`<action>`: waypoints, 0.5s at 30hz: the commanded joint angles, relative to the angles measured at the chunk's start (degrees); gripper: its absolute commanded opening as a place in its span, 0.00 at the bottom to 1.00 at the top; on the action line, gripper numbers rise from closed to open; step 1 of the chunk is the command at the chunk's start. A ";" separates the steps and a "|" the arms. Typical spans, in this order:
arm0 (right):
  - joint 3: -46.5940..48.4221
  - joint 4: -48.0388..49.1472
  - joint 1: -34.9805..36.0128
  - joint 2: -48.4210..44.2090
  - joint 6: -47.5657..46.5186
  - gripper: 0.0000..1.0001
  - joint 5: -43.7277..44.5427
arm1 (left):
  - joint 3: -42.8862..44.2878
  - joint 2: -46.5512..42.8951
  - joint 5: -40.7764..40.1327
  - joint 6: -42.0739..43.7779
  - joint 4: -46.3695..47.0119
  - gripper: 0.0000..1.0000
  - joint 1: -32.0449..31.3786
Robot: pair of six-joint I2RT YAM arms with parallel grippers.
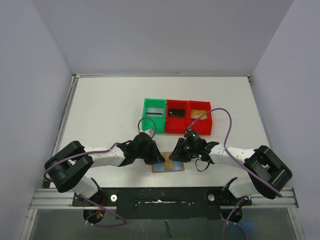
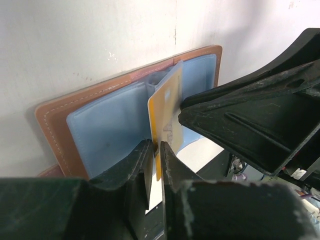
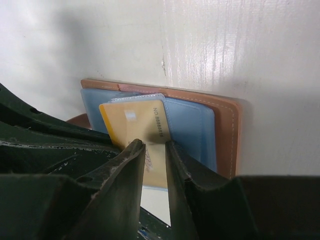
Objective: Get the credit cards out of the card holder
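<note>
The tan-brown card holder (image 1: 167, 169) lies open on the table, its light blue lining (image 2: 100, 125) facing up. A gold credit card (image 2: 167, 105) stands partly out of its middle pocket. My left gripper (image 2: 156, 146) is shut on the card's near edge, its jaws only a narrow slit apart. My right gripper (image 3: 155, 144) is a little open, nothing between its fingers. Its tips rest against the gold card's face (image 3: 135, 120), over the holder (image 3: 227, 135). From above, the left gripper (image 1: 156, 156) and right gripper (image 1: 175, 156) meet over the holder.
Behind the holder stands a row of three small bins. The green bin (image 1: 154, 115) holds a silvery card, the middle red bin (image 1: 176, 118) a black card, and the right red bin (image 1: 200, 119) a gold one. Purple cables loop near the bins.
</note>
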 commanded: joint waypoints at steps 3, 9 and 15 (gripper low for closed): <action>0.11 -2.39 0.43 -0.18 0.63 0.26 1.87 | 0.05 -0.63 0.51 -0.48 3.96 0.05 0.26; -0.25 -2.48 0.25 0.16 0.70 0.26 1.97 | -0.68 -2.80 -0.88 -0.89 2.60 0.01 0.29; -0.25 -2.25 0.16 0.42 0.65 0.26 1.81 | -1.25 -3.54 -0.79 -1.05 2.94 0.03 0.26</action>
